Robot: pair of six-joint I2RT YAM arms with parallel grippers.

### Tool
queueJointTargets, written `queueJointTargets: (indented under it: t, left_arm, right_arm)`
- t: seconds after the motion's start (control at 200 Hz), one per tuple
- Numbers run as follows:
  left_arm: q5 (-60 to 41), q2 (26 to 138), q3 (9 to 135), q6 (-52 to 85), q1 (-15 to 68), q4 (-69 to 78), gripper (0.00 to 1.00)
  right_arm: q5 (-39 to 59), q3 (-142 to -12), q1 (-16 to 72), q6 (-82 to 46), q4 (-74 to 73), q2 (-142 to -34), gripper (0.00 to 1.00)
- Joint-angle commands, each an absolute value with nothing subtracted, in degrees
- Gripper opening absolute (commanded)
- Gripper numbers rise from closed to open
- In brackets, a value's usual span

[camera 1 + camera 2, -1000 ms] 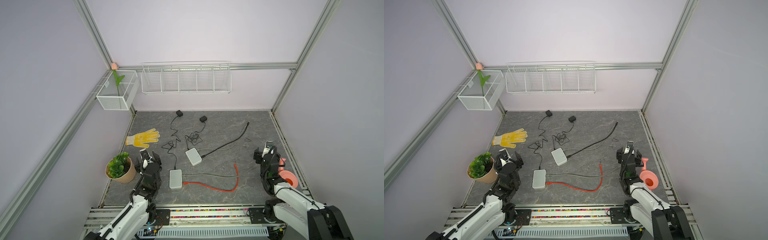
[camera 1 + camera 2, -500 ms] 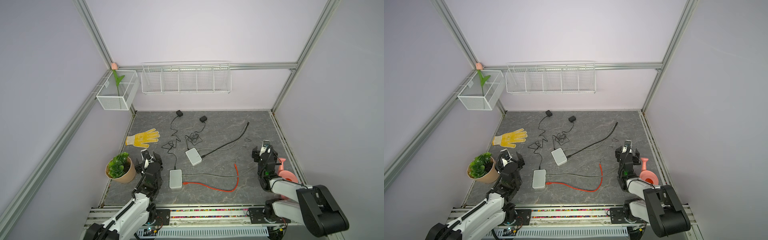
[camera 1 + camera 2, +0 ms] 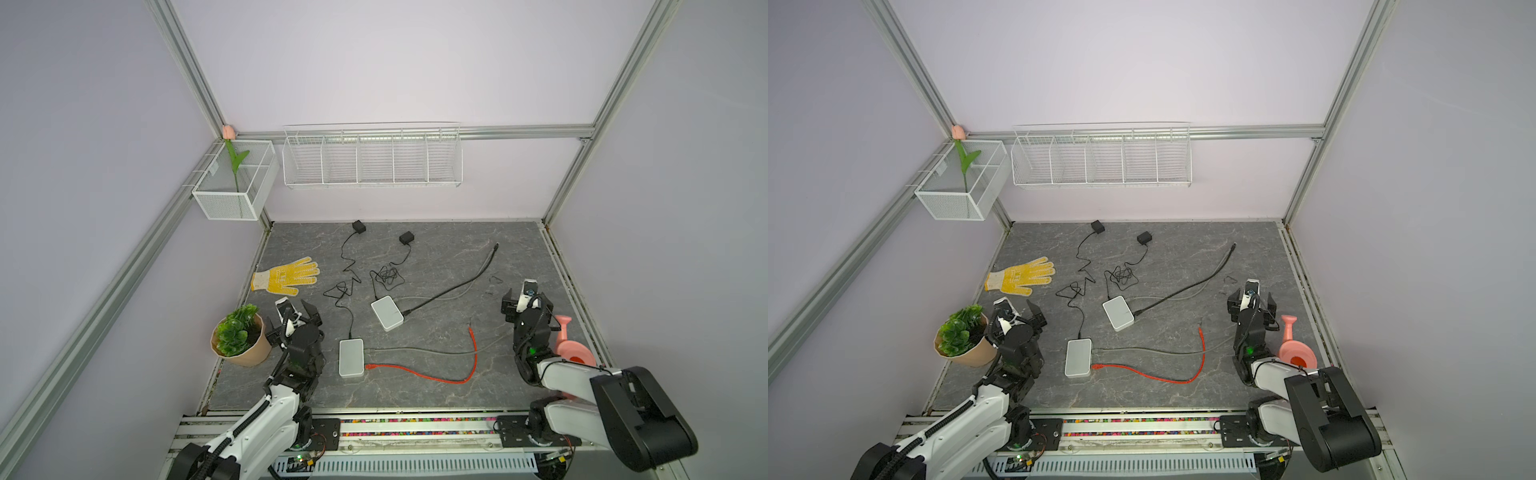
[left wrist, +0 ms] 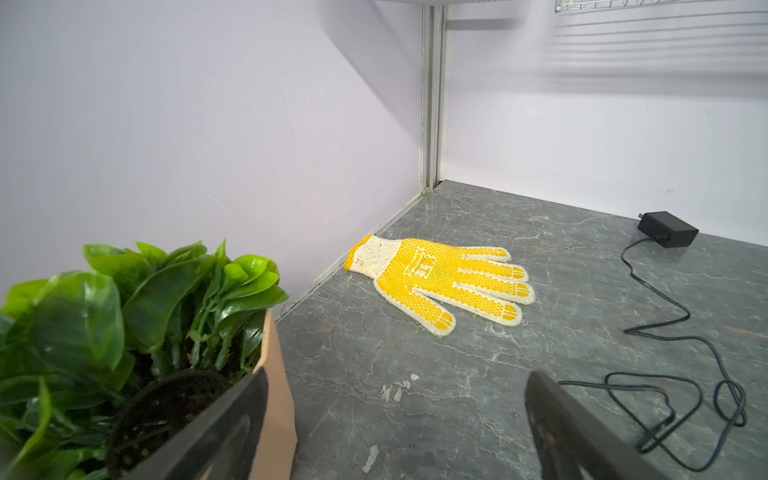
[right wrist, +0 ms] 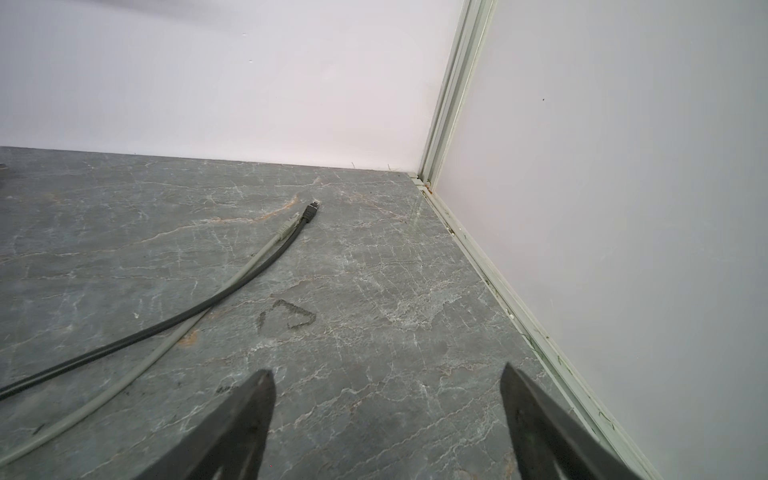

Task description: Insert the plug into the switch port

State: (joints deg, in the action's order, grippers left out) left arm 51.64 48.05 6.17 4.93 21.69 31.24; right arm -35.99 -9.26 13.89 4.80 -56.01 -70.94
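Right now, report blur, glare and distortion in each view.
Left wrist view: yellow dotted glove sharp, green leafy potted plant and black left fingers soft. Right wrist view: black right fingers blurred, black cable plug crisp. Both top views: even light, no glare, splayed frame posts.

You've got a tabletop [image 4: 457, 415] w/ grey marbled stone look, slight sheen. Glove [image 4: 440, 278]: knit cloth, yellow rubbery dots. Plant [image 4: 83, 316] leaves glossy, pot [image 4: 276, 395] matt tan, paper-like. Near switch [image 3: 351, 357]: smooth white plastic.
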Motion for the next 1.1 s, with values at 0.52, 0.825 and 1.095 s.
queueJointTargets:
  t: [0.52,0.825,1.095]
  left_arm:
    - [52.06,64.26,8.90,2.48,19.82,47.79,0.96]
    - [52.04,63.28,7.43,3.40,18.82,49.57,0.96]
    - [52.17,65.82,6.25,2.44,18.24,55.68,0.96]
  right_arm:
    - [-36.80,-6.81,13.37,7.30,-77.95,-84.22,0.88]
    - [-37.09,-7.71,14.02,8.26,-82.18,-88.33,0.89]
    - [-36.21,-7.09,14.17,8.34,-82.27,-87.57,0.89]
